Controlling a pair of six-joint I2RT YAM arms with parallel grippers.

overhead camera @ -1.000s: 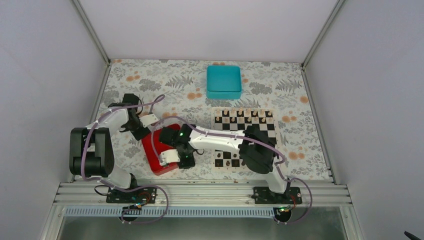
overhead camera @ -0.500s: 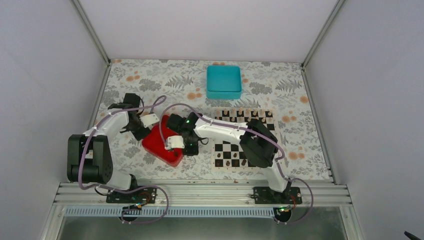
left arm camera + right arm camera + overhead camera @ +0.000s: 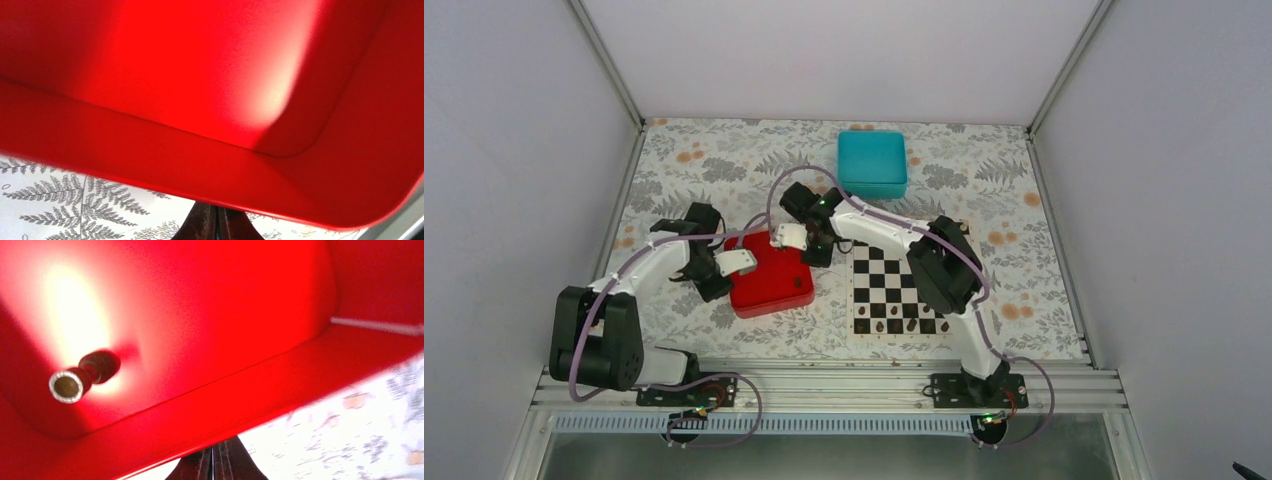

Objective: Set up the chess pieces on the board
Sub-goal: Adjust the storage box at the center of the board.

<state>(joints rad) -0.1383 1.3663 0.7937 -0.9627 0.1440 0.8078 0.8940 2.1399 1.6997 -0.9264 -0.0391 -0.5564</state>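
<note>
**Q:** Change over the last second?

**A:** We see the red tray carried up and to the right. It now sits just beside the board, though we cannot tell whether it rests on the bench.

**Q:** Jaws?

**A:** The left jaws are pinched shut on the tray's left rim, and the right jaws are shut on its far-right rim.

**Q:** Meaning for the task?

**A:** We judge that unloading is close. One dark piece, turned and glossy, appears to lie on its side inside the tray. Other chess pieces stand along the board's near row.
</note>
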